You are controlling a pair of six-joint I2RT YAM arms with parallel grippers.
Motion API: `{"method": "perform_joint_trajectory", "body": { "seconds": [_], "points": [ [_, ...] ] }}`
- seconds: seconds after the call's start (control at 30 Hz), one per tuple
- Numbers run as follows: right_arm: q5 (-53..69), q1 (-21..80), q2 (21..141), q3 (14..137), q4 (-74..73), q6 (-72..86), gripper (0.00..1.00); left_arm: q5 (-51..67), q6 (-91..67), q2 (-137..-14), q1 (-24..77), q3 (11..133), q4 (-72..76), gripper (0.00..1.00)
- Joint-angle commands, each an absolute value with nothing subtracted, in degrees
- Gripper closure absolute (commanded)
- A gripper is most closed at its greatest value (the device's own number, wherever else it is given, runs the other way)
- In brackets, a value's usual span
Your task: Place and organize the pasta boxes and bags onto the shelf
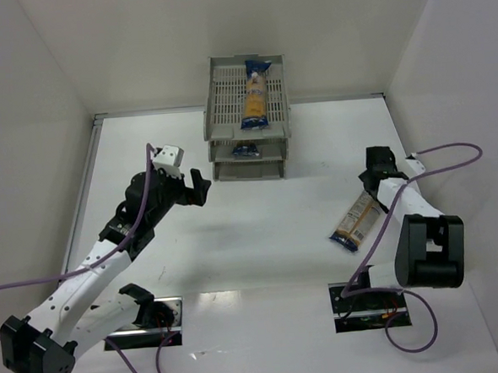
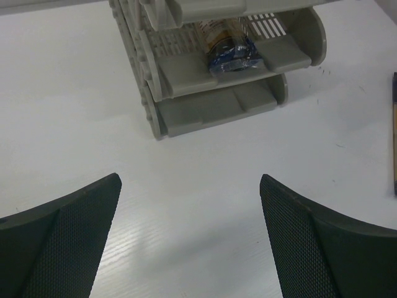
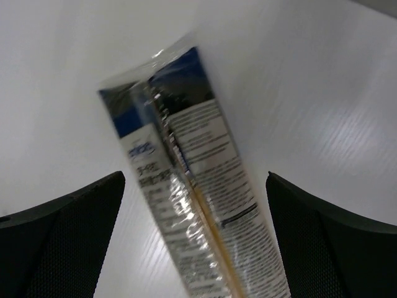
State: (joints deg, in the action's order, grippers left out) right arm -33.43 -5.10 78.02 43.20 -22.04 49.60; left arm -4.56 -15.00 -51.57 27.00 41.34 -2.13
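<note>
Leftward, the left gripper (image 1: 198,188) hangs empty, its mesh-textured jaws spread wide above the white table (image 1: 260,236). The slotted grey shelf (image 1: 224,86) holds one glossy packet (image 1: 254,97) lengthwise on top and a second packet (image 2: 228,53) in the middle tray, blue end outward. The right gripper (image 3: 195,180) stands open astride the third packet (image 3: 189,155), which lies diagonally on open tabletop.

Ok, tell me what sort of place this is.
Probably a robot test cell: white walls box in a white table, two arms sit bolted at its edge, and only a tray rack and pasta packets are out.
</note>
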Motion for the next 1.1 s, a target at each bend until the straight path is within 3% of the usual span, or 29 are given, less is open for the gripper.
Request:
{"method": "perform_joint_trajectory", "body": {
  "seconds": [0.0,0.33,0.47,0.57,0.6,0.67,0.73,0.8,0.87,0.93,1.0,1.07],
  "points": [
    [-31.1,-9.6,79.6,43.4,-23.4,49.2,0.0,-3.8,-14.9,-49.8,26.6,41.2,2.6,0.0],
    [-16.8,-13.2,99.9,54.4,-25.6,36.5,0.0,-4.3,-14.9,-47.3,26.6,38.4,6.0,0.0],
    [-16.8,-12.6,100.5,55.2,-26.2,33.8,0.02,-5.6,-13.5,-46.1,26.6,37.4,6.0,0.0],
    [-11.7,-12.6,98.6,53.9,-23.0,31.0,0.58,-5.6,-13.5,-46.1,26.6,36.8,6.0,0.0],
    [-9.8,-12.6,98.1,53.3,-22.0,30.9,0.81,-5.6,-13.5,-46.1,26.6,36.8,6.6,0.0],
    [-4.9,-11.4,98.1,53.3,-20.6,32.3,0.95,-5.6,-12.9,-46.1,26.6,36.8,6.6,0.0],
    [-4.1,-7.6,97.6,55.5,-19.3,33.2,1.0,-5.6,-12.9,-46.1,26.6,36.8,7.1,0.0],
    [-4.8,-4.3,98.3,59.1,-17.4,33.7,1.0,-5.6,-12.4,-46.6,26.1,36.8,7.1,0.0],
    [-5.5,0.1,99.8,62.0,-17.4,33.7,0.68,-5.6,-12.4,-47.1,26.1,37.3,7.1,0.0],
    [-6.5,1.9,100.9,65.6,-17.4,32.9,0.46,-5.6,-12.4,-47.1,26.1,37.9,6.5,0.0],
    [-7.1,2.5,100.9,66.2,-18.0,32.3,0.14,-5.6,-12.4,-47.1,26.1,38.5,5.9,0.0],
    [-8.0,2.5,99.5,65.7,-19.2,30.4,0.0,-5.6,-12.4,-47.1,26.1,38.5,5.2,0.0]
  ]
}}
